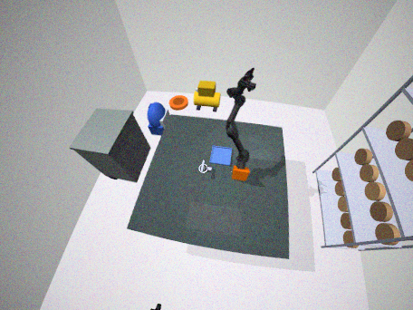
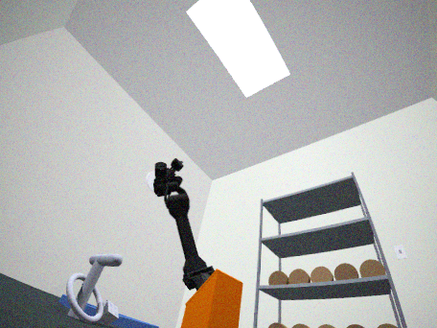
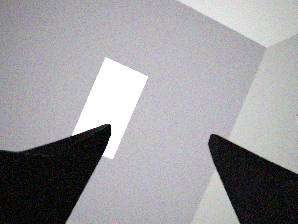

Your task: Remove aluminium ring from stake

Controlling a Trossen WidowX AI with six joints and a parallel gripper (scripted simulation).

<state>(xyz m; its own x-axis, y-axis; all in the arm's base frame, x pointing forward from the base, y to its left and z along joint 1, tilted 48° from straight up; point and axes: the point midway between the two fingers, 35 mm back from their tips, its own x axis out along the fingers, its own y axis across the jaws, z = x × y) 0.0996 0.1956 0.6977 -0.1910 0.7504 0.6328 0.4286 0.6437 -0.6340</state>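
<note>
the bench (image 1: 181,213) (image 2: 24,299) runs well past the work on every side in the top view. the steel stake (image 1: 203,163) (image 2: 90,287) stands inward from all four edges, with the widest stretch of bench between it and the bottom edge. the blue tray (image 1: 221,155) (image 2: 136,321) lies near the stake, toward the top edge, apart from the bench's corners. the orange block (image 1: 240,174) (image 2: 213,302) under the arm sits on the right-hand side of the stake, with a good strip of bench between it and the right edge.

the arm (image 1: 233,129) (image 2: 186,235) rises from the block and reaches up, its upper part showing beyond the top edge in the top view. the wrist is high above the bench and turned upward: its camera looks at the ceiling and the bright light panel (image 2: 240,50) (image 3: 112,100). the jaws stand widely spread, a broad gap between the fingertips, nothing pinched.

the aluminium ring (image 1: 199,169) (image 2: 70,293) is around the stake, low down beneath the cross-bar (image 2: 106,260), outside the tray. its tab (image 1: 209,169) (image 2: 111,309) points toward the block's side.
</note>
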